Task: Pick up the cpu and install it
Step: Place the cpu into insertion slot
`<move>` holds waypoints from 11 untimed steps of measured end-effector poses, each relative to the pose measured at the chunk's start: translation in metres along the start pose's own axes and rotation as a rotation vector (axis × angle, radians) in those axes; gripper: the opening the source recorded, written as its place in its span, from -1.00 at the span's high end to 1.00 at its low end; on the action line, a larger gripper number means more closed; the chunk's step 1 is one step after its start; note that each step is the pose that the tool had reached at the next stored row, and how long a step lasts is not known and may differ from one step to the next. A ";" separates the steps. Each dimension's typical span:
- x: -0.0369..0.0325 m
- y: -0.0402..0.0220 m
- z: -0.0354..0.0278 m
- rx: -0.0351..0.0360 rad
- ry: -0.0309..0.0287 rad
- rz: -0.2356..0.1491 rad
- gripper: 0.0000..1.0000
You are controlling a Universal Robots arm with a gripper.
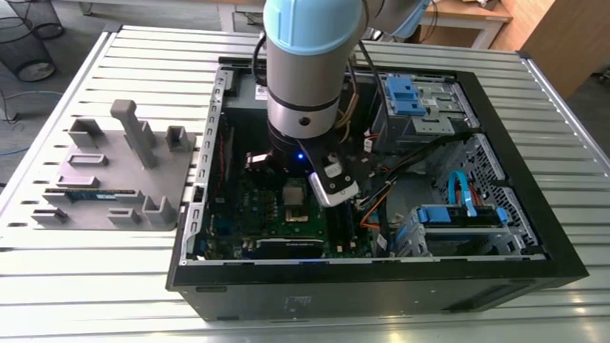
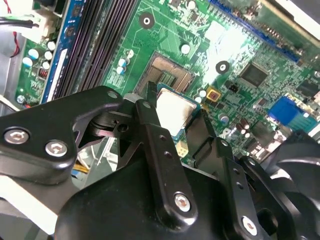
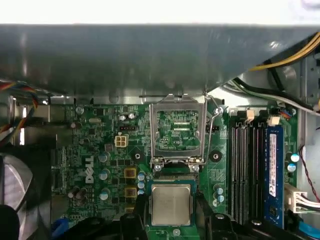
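Slatted metal table [image 1: 96, 300]; wooden desk [image 1: 473, 12] behind

Exterior view: high above the tabletop [image 1: 86, 300], angled steeply down into the open computer case [image 1: 381, 279], arm [image 1: 305, 78] included. Both wrist views: close over the motherboard [image 2: 165, 35] [image 3: 100, 130], aimed past the tool [image 2: 174, 116] [image 3: 171, 206] from different sides, sharing the cpu [image 2: 175, 106] [image 3: 171, 202] and socket [image 2: 170, 75] [image 3: 172, 178].

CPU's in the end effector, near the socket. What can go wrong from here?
1. The cpu in the end effector looks offset from the socket; seated skewed, it may bend contacts.
2. The open frame stands close by; the end effector might snag it.
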State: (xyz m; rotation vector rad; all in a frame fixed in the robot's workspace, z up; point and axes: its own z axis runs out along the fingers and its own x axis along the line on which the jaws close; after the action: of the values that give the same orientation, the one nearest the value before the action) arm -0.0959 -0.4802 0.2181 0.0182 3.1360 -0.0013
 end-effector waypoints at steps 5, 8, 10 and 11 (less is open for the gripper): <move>0.0000 -0.0027 0.0072 0.0003 0.0002 0.000 0.06; -0.0001 -0.0052 0.0097 0.0001 0.0001 0.000 0.06; -0.0002 -0.0068 0.0109 0.0003 0.0002 0.000 0.06; -0.0003 -0.0075 0.0115 0.0001 0.0003 0.000 0.06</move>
State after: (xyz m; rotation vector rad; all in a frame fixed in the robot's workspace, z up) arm -0.0956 -0.4877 0.2066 0.0182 3.1364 -0.0016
